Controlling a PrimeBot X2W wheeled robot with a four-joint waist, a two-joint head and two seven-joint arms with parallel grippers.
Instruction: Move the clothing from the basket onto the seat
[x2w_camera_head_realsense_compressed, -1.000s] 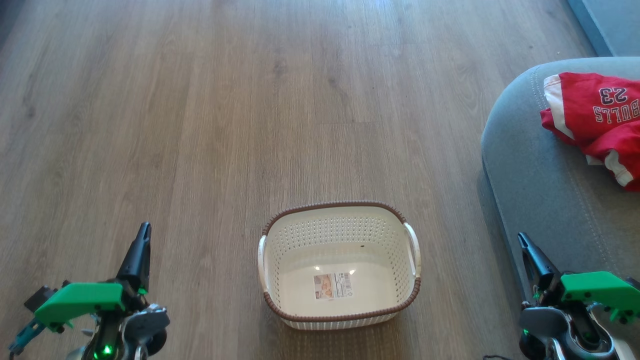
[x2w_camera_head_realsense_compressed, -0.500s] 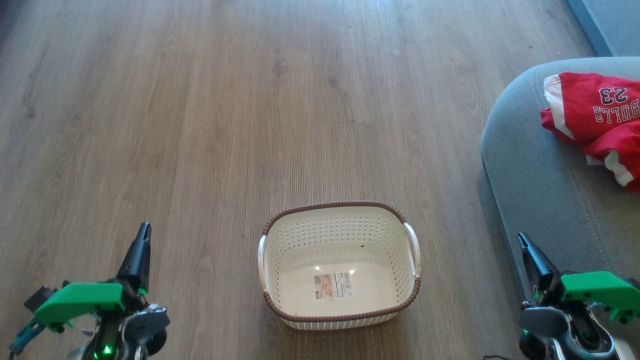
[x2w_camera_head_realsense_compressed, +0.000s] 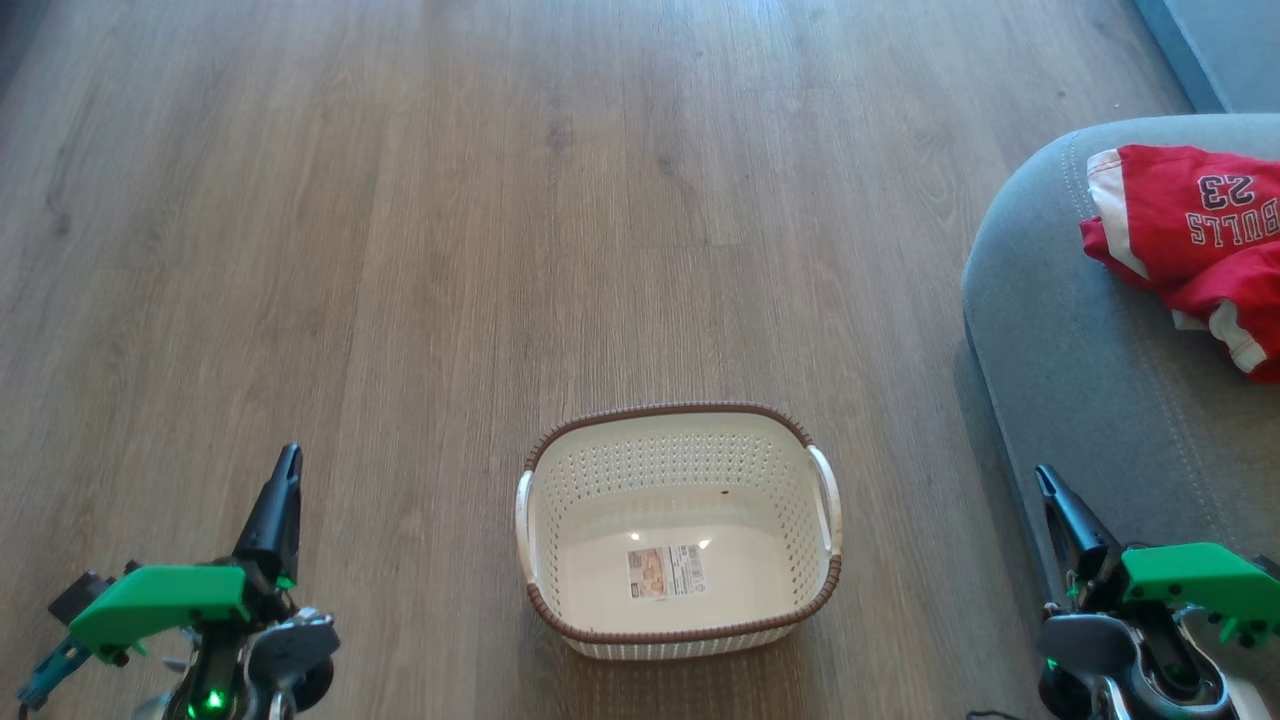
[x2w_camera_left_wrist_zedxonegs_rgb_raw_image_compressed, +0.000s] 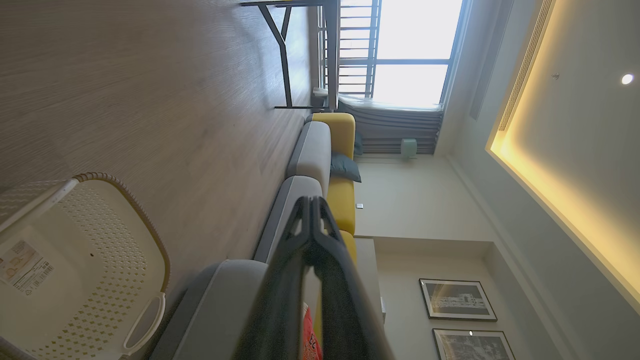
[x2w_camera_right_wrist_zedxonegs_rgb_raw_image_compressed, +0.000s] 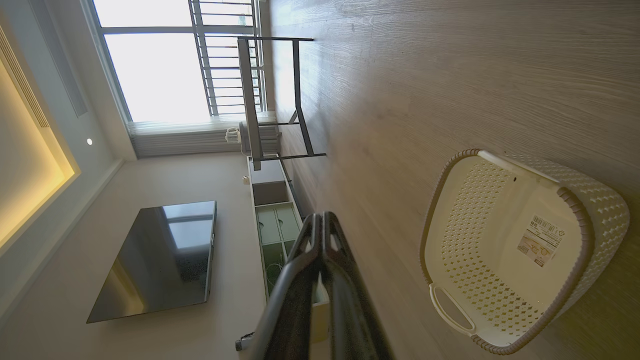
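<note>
Left gripper (x2w_camera_head_realsense_compressed: 289, 457) and right gripper (x2w_camera_head_realsense_compressed: 1044, 477) are both clenched, holding nothing. The red jersey (x2w_camera_head_realsense_compressed: 1180, 215) lies on the grey seat (x2w_camera_head_realsense_compressed: 1080, 400), well beyond the right gripper.

head: high, looks steeply down at floor (x2w_camera_head_realsense_compressed: 400, 250); basket (x2w_camera_head_realsense_compressed: 680, 632) low centre, seat (x2w_camera_head_realsense_compressed: 1080, 380) at right edge
left wrist: low, rolled sideways, floor on its left; faces sofa (x2w_camera_left_wrist_zedxonegs_rgb_raw_image_compressed: 345, 200), window (x2w_camera_left_wrist_zedxonegs_rgb_raw_image_compressed: 410, 50)
right wrist: low, rolled opposite, floor on its right; faces TV (x2w_camera_right_wrist_zedxonegs_rgb_raw_image_compressed: 155, 260), window
shared: basket in all three; seat in head, left wrist
</note>
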